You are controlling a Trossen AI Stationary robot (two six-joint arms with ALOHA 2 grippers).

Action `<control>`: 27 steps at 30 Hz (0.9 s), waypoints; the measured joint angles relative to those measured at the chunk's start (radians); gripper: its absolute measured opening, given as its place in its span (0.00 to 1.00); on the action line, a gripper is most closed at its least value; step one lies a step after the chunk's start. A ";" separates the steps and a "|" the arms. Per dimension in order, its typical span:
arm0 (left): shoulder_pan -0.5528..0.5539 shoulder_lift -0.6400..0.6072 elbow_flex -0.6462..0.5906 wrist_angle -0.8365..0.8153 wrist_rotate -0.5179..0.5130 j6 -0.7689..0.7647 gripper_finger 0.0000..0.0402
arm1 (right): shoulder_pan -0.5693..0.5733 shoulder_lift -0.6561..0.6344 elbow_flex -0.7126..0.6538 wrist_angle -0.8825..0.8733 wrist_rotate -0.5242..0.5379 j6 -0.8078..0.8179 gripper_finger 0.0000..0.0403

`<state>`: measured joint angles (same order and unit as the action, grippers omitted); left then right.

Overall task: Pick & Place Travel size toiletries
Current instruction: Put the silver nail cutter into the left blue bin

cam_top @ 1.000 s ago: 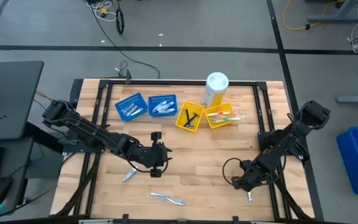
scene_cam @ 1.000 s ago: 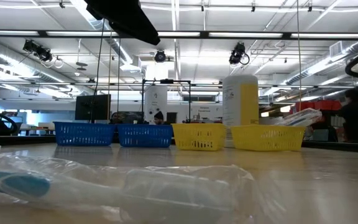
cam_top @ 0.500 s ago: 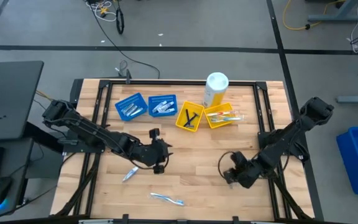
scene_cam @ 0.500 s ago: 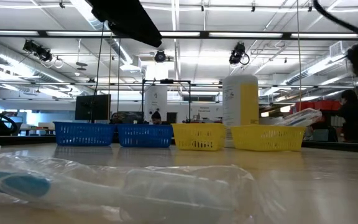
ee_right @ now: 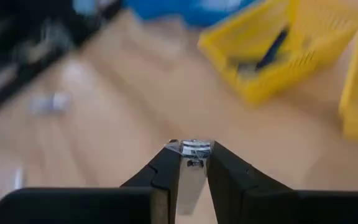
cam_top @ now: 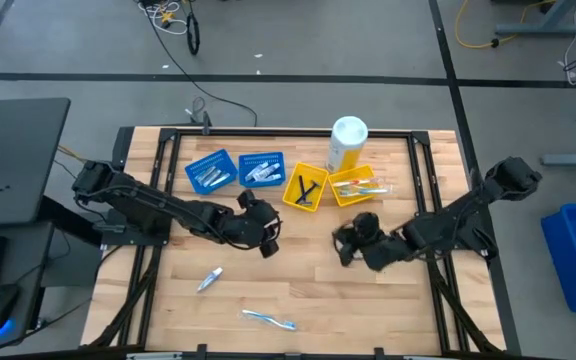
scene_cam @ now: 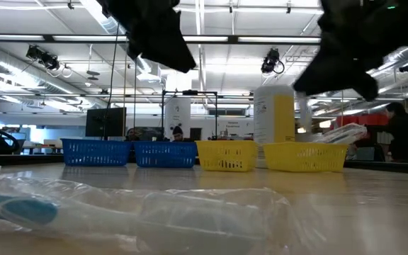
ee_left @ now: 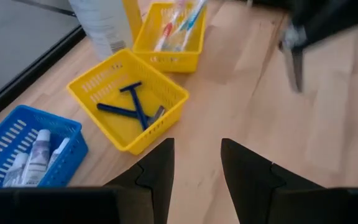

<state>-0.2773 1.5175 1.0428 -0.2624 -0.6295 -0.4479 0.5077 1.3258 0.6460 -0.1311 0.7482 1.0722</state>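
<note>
Right wrist view: the right claw (ee_right: 193,163) is seen nearly closed on a small silvery tube (ee_right: 193,149) pinched between its fingertips, something the overhead picture cannot resolve. From above, that claw (cam_top: 348,243) is placed over the middle of the desk (cam_top: 308,290), just below the two yellow trays. The left claw (ee_left: 194,163) is shown by its own wrist camera with its fingers parted and nothing between them; from above it (cam_top: 266,235) sits near the blue trays, left of the right claw.

Dark razors (ee_left: 129,109) are seen lying crossed in one yellow tray (ee_left: 86,93), toothbrushes (ee_left: 180,22) in the other yellow tray (ee_left: 194,59), and white tubes (ee_left: 37,149) in a blue tray (ee_left: 73,152); the overhead picture shows a second blue tray (cam_top: 208,172) holding more tubes. A yellow bottle (cam_top: 347,142) with a white cap stands behind the yellow trays.

Two items remain loose on the desk: a small silvery tube (cam_top: 209,279) and a pale blue toothbrush (cam_top: 268,320) near the front edge. Only the low view shows that toothbrush (scene_cam: 20,210) to be wrapped in clear plastic, close to the lens.
</note>
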 joint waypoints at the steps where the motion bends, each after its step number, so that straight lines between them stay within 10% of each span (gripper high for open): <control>1: 0.002 0.004 0.000 -0.007 -0.003 0.003 0.35 | -0.027 0.000 0.000 0.034 0.024 -0.016 0.18; 13: 0.066 0.073 0.002 0.083 -0.001 0.016 0.36 | -0.311 0.021 0.002 0.358 0.010 -0.187 0.18; 27: 0.146 0.209 -0.003 0.377 -0.001 0.226 0.60 | -0.427 0.173 0.002 0.659 -0.136 -0.277 0.18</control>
<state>-0.1314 1.7263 1.0401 0.1146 -0.6300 -0.2218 0.0806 1.4991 0.6479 0.5275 0.6120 0.7948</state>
